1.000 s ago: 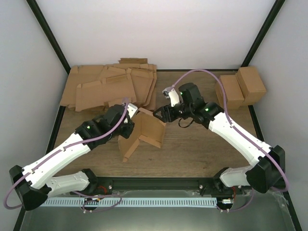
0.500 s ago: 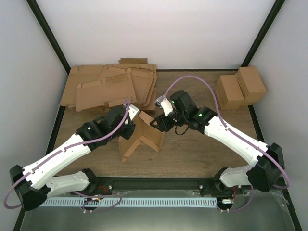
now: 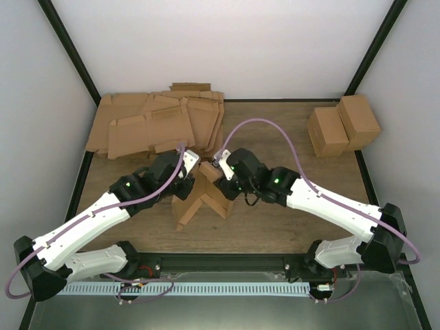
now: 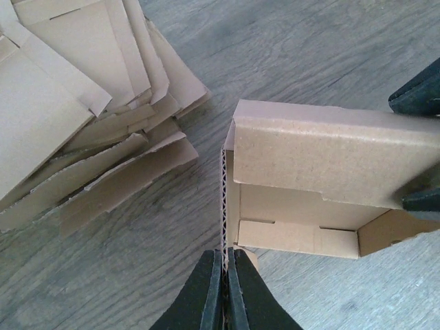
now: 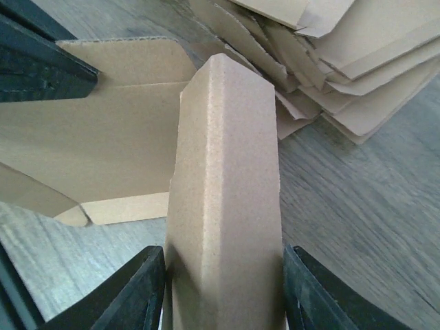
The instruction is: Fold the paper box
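Noting right gripper (image 5: 223,275) advancing leftward since earlier, now clasping doubled wall of the paper box (image 3: 203,196) mid table (image 3: 289,227); left gripper (image 4: 225,275) pinching opposite edge; judging long axis as spanning both.

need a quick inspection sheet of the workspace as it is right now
surface: wooden table, grain visible
job's things: paper box, partly folded, walls raised, mid-table between the arms
clutter: flat cardboard sheets piled far left; two folded cartons far right
end effectors: left end effector shut on the box's corrugated wall edge; right end effector clasps a folded side wall
cables: purple cable loops above the right arm; another runs along the left arm
surroundings: white walls, black frame posts
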Controlling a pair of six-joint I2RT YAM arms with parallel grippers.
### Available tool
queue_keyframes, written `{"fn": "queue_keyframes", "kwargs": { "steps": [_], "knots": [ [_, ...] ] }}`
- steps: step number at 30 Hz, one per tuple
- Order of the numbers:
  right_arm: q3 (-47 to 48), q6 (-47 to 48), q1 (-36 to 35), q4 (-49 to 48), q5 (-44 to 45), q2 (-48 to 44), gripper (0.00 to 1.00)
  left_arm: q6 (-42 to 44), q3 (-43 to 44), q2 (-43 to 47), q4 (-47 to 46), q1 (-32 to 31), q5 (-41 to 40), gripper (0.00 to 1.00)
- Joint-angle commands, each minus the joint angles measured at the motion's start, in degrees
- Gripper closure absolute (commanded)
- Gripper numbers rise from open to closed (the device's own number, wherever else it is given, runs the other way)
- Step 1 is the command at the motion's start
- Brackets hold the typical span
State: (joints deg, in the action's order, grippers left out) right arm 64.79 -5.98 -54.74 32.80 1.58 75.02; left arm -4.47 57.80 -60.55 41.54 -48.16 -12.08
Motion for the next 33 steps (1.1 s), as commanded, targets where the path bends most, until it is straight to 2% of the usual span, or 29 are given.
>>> {"fn": "queue_keyframes", "kwargs": {
  "steps": [1,6,13,15,19,21,23,25,27,33],
  "knots": [
    [-1.10,1.70,-3.97,1.40,12.30,-0.74,0.52,-2.03,-0.10,0.41,-2.03,-0.40,3.90,0.96],
    [-2.32,3.14,-7.60,1.88,19.53,1.40,0.52,-3.30,2.52,-0.64,-1.29,-0.42,5.58,0.96],
    [-3.42,2.48,-8.36,2.47,24.82,3.44,0.52,-5.20,9.23,-4.51,2.31,-0.42,7.69,0.96],
    [-3.49,2.12,-8.53,2.53,26.48,3.21,0.47,-5.52,10.99,-5.94,3.66,-0.39,7.85,0.96],
    [-3.54,1.28,-8.63,1.76,27.31,1.44,0.43,-5.33,13.29,-8.06,5.78,-0.39,8.26,0.96],
    [-3.34,0.87,-8.55,0.88,25.32,-0.82,0.35,-4.98,13.76,-8.59,6.29,-0.43,8.30,0.96],
    [-2.85,0.35,-8.59,0.30,22.27,-3.36,0.20,-4.62,14.19,-9.06,6.75,-0.39,8.24,0.96],
    [-2.39,-0.20,-8.61,-0.28,19.45,-6.20,0.10,-4.23,14.56,-9.35,7.21,-0.44,7.92,0.96],
    [-1.90,-0.57,-8.38,-0.37,17.09,-8.94,0.02,-3.87,14.99,-9.52,7.60,-0.40,7.65,0.96],
    [2.62,-1.38,-5.90,4.52,10.46,-10.76,0.00,-2.21,15.76,-9.48,8.30,-0.39,7.71,0.96]
  ]
}}
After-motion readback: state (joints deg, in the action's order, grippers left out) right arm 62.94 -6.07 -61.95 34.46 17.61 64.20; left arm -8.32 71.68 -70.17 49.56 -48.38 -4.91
